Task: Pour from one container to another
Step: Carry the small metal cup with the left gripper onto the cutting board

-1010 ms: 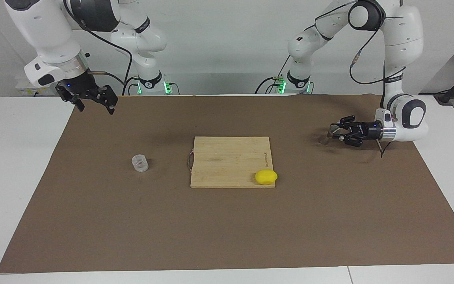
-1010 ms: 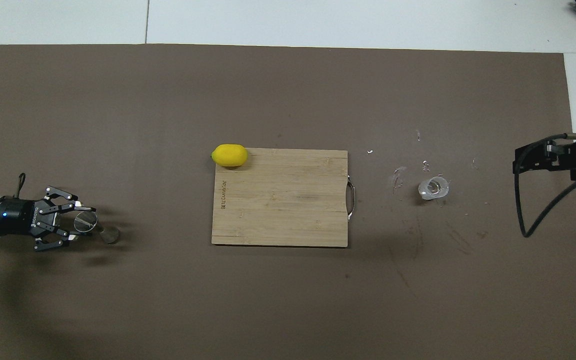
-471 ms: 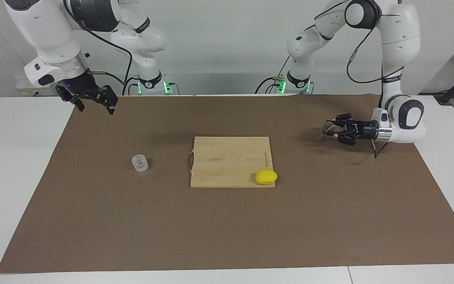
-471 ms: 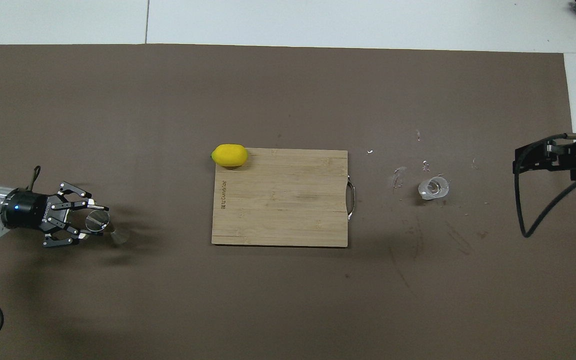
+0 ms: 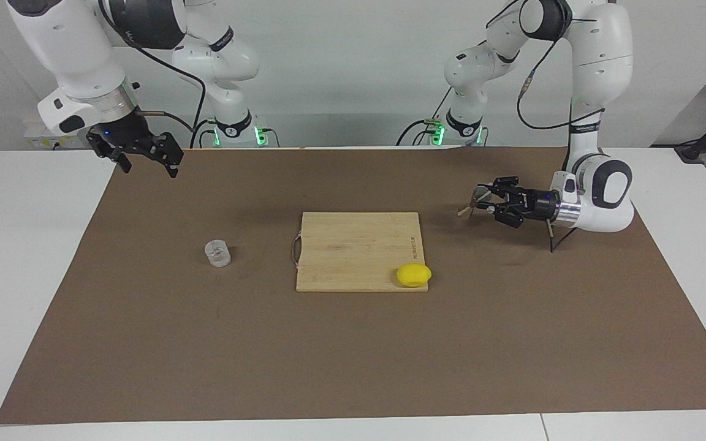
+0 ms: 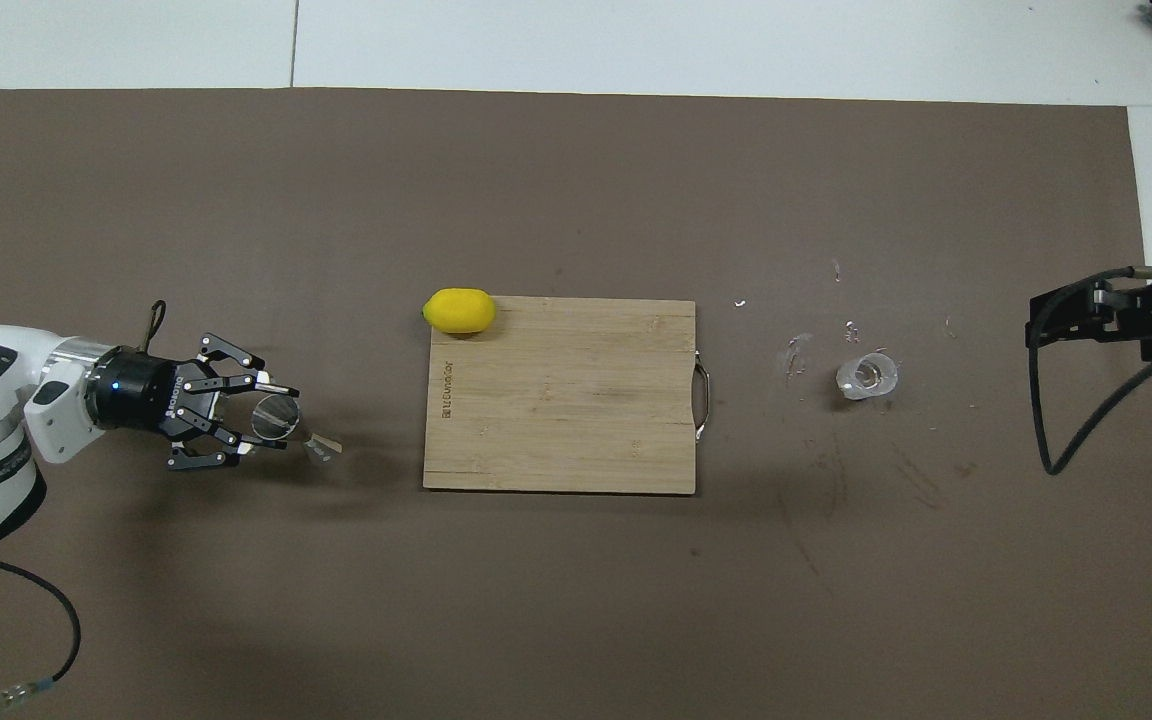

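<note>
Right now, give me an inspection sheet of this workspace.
Surface: brown mat on a white table, with pale marks near the glass.
Job's things: glass cup upright on the mat toward the right arm's end; metal jigger in the left gripper.
Clutter: cutting board mid-mat, lemon on its corner.
Grippers: left gripper shut on the jigger, raised over the mat beside the board; right gripper open, waiting over the mat's edge.
Cables: black cable along the right arm.
Surroundings: white wall; some equipment at the edges.

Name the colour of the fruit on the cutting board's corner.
Bright yellow: the lemon, clearest in the overhead view.
</note>
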Robot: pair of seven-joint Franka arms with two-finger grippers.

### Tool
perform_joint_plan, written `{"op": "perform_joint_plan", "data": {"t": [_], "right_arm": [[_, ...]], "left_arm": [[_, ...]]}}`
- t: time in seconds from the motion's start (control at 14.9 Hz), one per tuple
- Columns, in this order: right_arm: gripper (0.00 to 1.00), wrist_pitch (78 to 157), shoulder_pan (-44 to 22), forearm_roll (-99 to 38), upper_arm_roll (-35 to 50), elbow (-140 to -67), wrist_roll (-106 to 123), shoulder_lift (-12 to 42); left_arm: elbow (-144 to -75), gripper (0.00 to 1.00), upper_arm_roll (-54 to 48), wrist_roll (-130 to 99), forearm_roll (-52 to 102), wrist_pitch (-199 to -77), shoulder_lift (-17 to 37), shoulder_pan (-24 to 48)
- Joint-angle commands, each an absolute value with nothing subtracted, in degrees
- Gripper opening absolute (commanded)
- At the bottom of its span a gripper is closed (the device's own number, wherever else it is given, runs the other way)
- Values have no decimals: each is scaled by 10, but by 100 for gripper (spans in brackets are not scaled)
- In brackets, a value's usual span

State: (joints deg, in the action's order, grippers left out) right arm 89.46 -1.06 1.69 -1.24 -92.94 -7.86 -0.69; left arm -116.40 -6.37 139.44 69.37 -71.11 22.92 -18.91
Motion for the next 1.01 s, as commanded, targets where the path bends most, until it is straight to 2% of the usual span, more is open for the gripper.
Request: {"op": "perform_joint_plan", "data": {"t": [0.0,0.34,0.94], "right_arm": [[100,889,-3,16,-7,-933,-69,-12],[100,889,-3,16,-8,-933,-69,-12],[100,889,-3,16,-8,-933,-72,-12]], "left_arm": [[-1192,38,-53,1393,747,-714,199,-162],[-1249,38,-54,1391,817,-773,167,-101],[-1261,39,-54,1363,962,-854,167,26]]}}
